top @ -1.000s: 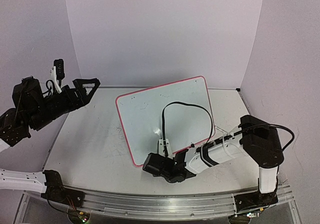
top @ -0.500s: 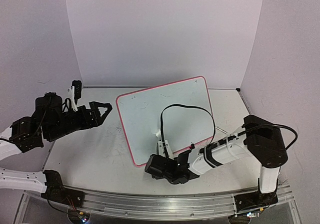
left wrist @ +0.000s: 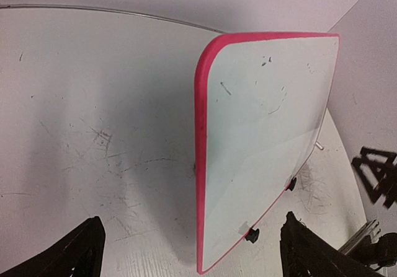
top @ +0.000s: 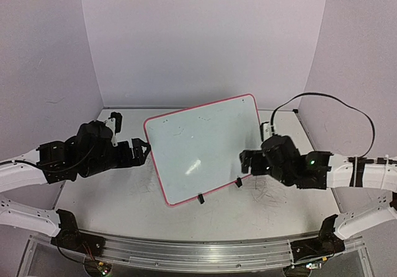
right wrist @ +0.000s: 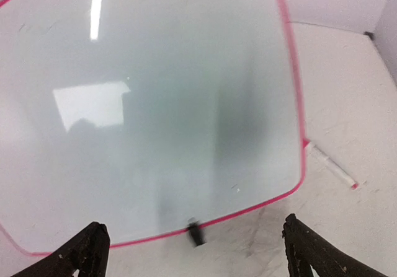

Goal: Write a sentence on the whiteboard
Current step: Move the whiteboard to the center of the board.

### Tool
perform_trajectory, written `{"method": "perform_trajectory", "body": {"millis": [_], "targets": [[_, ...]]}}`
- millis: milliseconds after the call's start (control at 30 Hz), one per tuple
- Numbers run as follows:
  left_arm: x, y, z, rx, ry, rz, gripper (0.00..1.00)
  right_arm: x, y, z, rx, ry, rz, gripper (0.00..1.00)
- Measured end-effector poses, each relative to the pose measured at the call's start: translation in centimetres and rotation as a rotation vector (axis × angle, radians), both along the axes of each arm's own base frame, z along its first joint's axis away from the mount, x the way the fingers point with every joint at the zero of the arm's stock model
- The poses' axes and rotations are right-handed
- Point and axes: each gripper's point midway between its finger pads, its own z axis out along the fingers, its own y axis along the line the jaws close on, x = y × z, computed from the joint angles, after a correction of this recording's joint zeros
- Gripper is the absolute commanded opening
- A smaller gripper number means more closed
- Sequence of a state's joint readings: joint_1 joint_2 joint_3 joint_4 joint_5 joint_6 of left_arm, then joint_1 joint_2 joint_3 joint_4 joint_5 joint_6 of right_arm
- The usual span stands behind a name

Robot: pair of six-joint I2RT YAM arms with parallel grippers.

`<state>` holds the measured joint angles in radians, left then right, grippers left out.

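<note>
Soft, even light falls from overhead. The whiteboard [top: 205, 137] carries a small glare patch in its lower half, and the right wrist view of it is hazy, with a bright reflected streak. Left of it, a faint shadow dims the counter [left wrist: 93, 134].

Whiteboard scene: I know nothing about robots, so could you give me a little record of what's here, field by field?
Whiteboard: red-pink rim, on the table, between both arms
Writing: none readable, only faint specks
Clip feet: two, black, on the near edge
Marker: lies on table beside board's right edge
Left tool: open, empty
Right tool: open, empty
</note>
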<state>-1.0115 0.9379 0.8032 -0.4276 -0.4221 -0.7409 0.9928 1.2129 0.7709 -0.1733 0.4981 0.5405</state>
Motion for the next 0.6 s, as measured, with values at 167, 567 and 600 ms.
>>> {"method": "perform_trajectory", "body": {"millis": [167, 567, 600], "targets": [[0.3, -0.1, -0.8, 0.012, 0.021, 0.02, 0.99, 7.6, -10.4, 2.0, -0.023, -0.071, -0.166, 0.98], [0.0, 0.5, -2.0, -0.015, 0.04, 0.05, 1.0, 17.7, -14.7, -3.6, -0.133, 0.041, 0.038, 0.9], [0.0, 0.5, -2.2, -0.014, 0.044, 0.051, 0.99, 17.9, -14.2, -3.8, -0.136, 0.042, 0.066, 0.89]]}}
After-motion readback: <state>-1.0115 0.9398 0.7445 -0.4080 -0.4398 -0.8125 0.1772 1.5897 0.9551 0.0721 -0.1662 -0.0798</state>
